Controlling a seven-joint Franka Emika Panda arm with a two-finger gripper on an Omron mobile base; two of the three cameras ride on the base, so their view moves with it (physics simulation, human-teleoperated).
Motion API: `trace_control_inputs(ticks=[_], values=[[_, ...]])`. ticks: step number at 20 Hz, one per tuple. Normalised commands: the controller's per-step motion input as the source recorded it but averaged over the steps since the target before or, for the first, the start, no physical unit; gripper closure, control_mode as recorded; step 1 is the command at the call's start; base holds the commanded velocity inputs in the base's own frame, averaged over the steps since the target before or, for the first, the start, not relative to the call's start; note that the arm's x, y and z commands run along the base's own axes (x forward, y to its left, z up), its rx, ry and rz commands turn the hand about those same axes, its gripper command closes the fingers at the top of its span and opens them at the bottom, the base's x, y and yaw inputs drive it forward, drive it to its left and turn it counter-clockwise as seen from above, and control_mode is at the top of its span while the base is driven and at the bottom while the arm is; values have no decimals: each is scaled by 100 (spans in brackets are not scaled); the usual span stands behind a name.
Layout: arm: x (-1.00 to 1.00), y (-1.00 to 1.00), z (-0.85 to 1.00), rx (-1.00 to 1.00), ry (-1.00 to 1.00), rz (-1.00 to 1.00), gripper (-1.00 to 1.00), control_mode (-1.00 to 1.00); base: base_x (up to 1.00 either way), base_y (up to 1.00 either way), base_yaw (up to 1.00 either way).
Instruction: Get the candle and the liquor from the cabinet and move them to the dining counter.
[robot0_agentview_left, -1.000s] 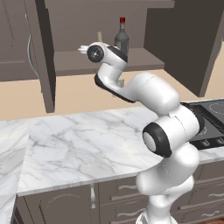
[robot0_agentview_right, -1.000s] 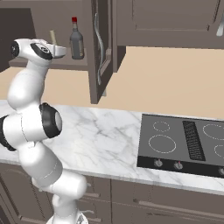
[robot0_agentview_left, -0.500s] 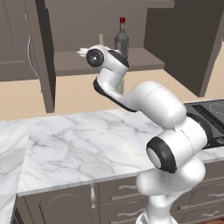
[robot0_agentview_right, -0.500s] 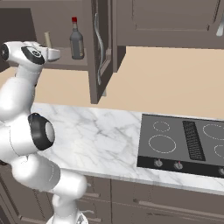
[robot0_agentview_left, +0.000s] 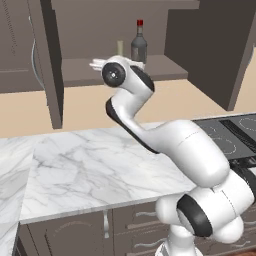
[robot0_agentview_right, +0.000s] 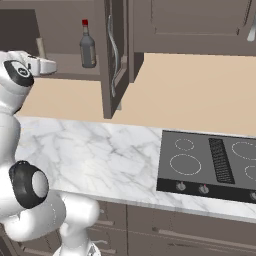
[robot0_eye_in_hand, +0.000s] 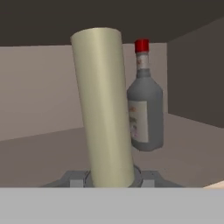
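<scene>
The cream-yellow candle in its grey holder stands very close in the hand view and leans slightly. My gripper is shut on the candle low down, at the front of the open cabinet's shelf; its fingertips are hidden. The candle's top pokes up behind the hand. The liquor, a grey bottle with a red cap, stands upright on the shelf, farther back and to the right. The dining counter is out of view.
The cabinet's open doors hang on either side of the shelf opening. Below lies a plain marble worktop with a black cooktop at its right. Low dark cupboards run under it.
The hand has drawn a little back and left from the shelf, and the candle has come with it. The elbow has swung lower and outward. The liquor has not moved.
</scene>
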Motion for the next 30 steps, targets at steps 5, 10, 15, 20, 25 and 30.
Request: trace_control_inputs(ticks=[5, 10, 15, 20, 25, 30], values=[[-95, -39, 0, 0, 0, 8, 100, -100, 0, 0, 0], [-90, -36, 0, 0, 3, 10, 100, -100, 0, 0, 0], [-86, -24, -3, 0, 7, 10, 100, -100, 0, 0, 0], [-86, -6, -16, -5, 11, 12, 100, -100, 0, 0, 0], [-90, -7, -18, -5, 10, 11, 100, -100, 0, 0, 0], [-78, -2, -14, -2, 3, 4, 100, -100, 0, 0, 0]])
